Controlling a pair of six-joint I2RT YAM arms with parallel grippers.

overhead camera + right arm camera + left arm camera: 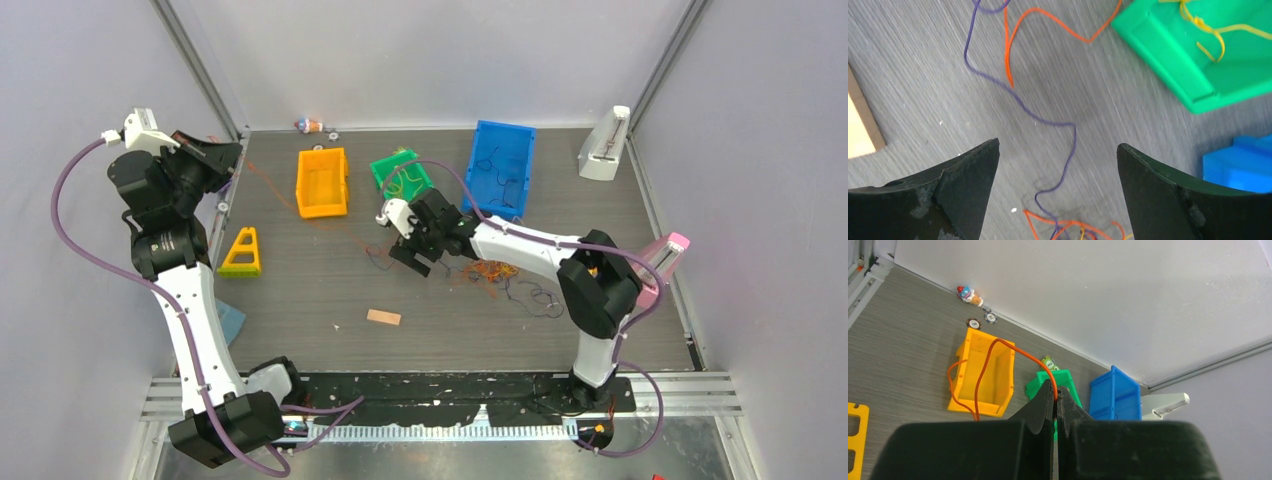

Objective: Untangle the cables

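Grey wood-grain table carried three bins toward its back edge: the blue bin, the orange bin and the green bin. They seemed set out as colour-matched drops for sorted strands, since yellow cables lay in the green one and dark cables in the blue.

The left gripper was raised high at the table's left edge, pinched tight on one orange cable, probably to draw that strand out along its length near the orange bin. The right gripper hung low over the middle of the table, jaws spread wide with nothing held. It sat just beside the knotted pile, and a purple cable ran across the wood under the gap, so it looked placed for a fresh pick.

The right arm covered part of the pile from overhead, and the wrist view cut it off at the lower border, so how the strands crossed could not be read. The held orange cable's lower end dropped out of sight behind the left gripper's housing.
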